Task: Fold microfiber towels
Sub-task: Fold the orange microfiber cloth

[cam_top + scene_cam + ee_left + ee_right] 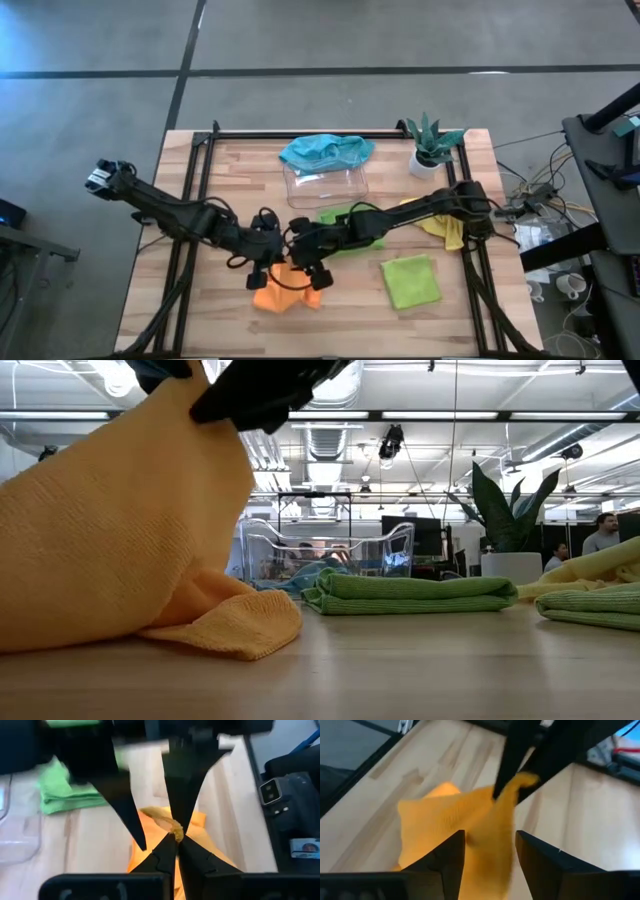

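1. The left gripper (pixel 268 262) is seen just left of centre in the lower half of the high view. Its fingers (pixel 167 851) are pressed fully together, and a raised corner of the orange towel (pixel 287 292) is pinched at their tips, as shown in the left wrist view.
2. The right gripper (pixel 310 262) is seen just right of the left one, above the same towel. Its fingers (pixel 449 855) are held apart, with orange cloth lying in the gap between them; whether the cloth is gripped cannot be told.
3. In the low view, the orange towel (pixel 120 530) is seen lifted into a peak at upper left, its lower edge bunched on the wooden table (pixel 350 310).
4. A folded lime green towel (pixel 350 228) is noted at frame centre of the high view, partly under the right arm.
5. A second lime green towel (pixel 410 281), folded flat, is noted at lower right.
6. A yellow towel (pixel 447 230) is noted right of centre, partly covered by the right arm.
7. A teal blue towel (pixel 325 152) is draped over the far rim of the clear plastic tray (pixel 326 186), upper centre.
8. A small potted plant (pixel 431 147) is noted at upper right, just beside the tray.
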